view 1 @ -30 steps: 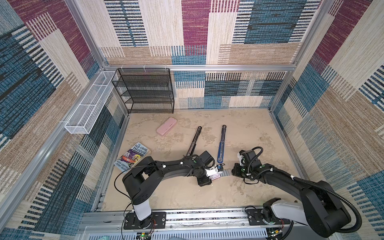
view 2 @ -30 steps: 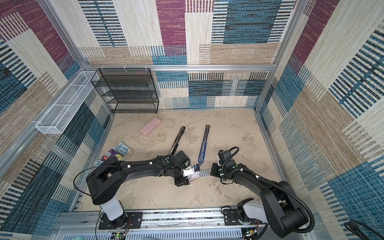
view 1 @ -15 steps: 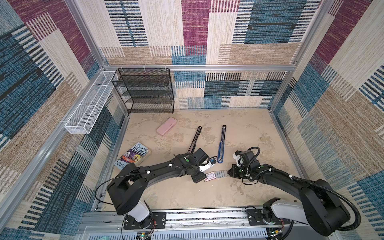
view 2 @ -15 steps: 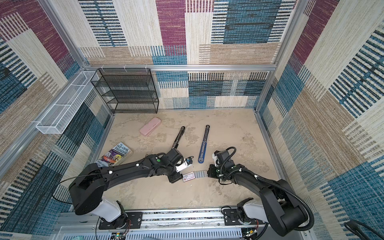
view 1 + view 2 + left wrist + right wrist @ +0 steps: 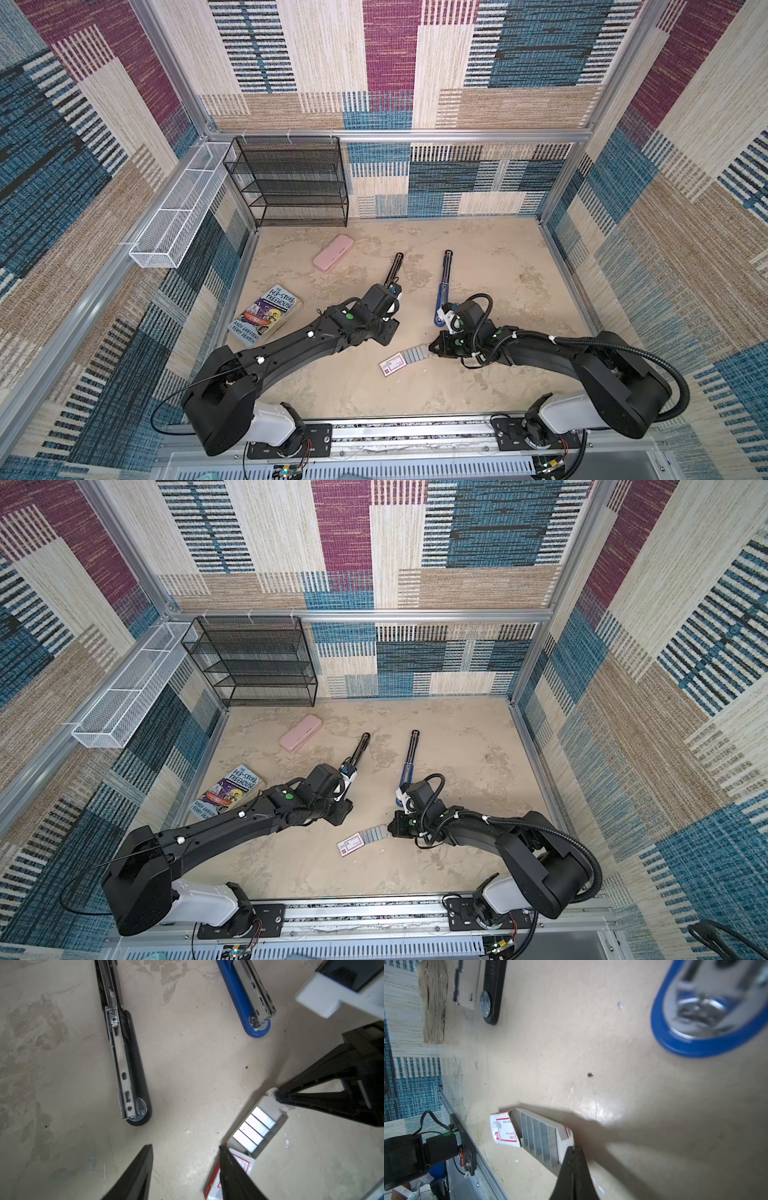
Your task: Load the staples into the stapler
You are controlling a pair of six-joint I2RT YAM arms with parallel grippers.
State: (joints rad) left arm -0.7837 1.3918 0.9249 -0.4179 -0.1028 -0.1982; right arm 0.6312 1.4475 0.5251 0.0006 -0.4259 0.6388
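Lowest in a top view, just below centre, the box [image 5: 392, 364] lies flat on the table [image 5: 332, 395]. Its tray [image 5: 269, 1103] is slid partway out to the right, so the staples [image 5: 254, 1129] show as grey strips in a row. The right gripper [image 5: 574, 1148], jaws pressed together, pinches the tray's end flap. The left gripper [image 5: 186, 1147] hangs up and left of the box, jaws moderately apart, holding nothing. Higher in the frame lie a black stapler [image 5: 394, 270] and a blue stapler [image 5: 444, 282], both opened out flat. Farther up-left sits a pink case [image 5: 332, 258]. By my judgement the staples are exposed, but picking out a strip, seating it and closing a stapler all remain.
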